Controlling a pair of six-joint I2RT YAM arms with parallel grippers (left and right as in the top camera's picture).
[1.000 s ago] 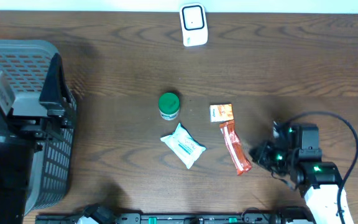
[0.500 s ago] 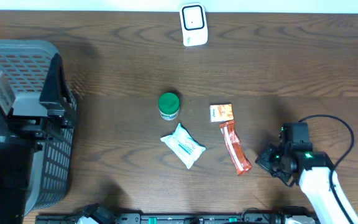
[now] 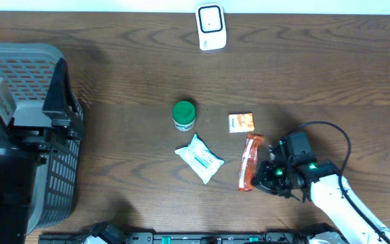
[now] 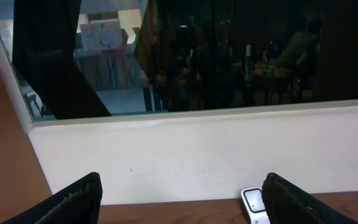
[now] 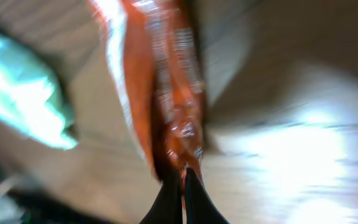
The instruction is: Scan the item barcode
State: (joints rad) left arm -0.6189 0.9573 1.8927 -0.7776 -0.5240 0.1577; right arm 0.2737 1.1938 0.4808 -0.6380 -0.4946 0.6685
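Note:
A long orange snack wrapper (image 3: 249,163) lies on the wooden table, right of centre, and fills the blurred right wrist view (image 5: 160,81). My right gripper (image 3: 258,178) is shut, its closed fingertips (image 5: 183,177) touching the wrapper's near end; nothing is gripped. The white barcode scanner (image 3: 210,27) stands at the far edge, and its corner shows low in the left wrist view (image 4: 253,206). My left gripper (image 4: 182,190) is open and empty, raised at the left and facing the wall.
A green-lidded jar (image 3: 184,115), a white and teal packet (image 3: 200,158) and a small orange and white packet (image 3: 241,123) lie mid-table. A grey mesh basket (image 3: 53,169) sits at the left under the left arm. The right arm's cable (image 3: 337,135) loops behind it.
My shut right gripper swept left into the orange wrapper, swinging its near end leftward, so it now slants the other way. The left arm has not moved.

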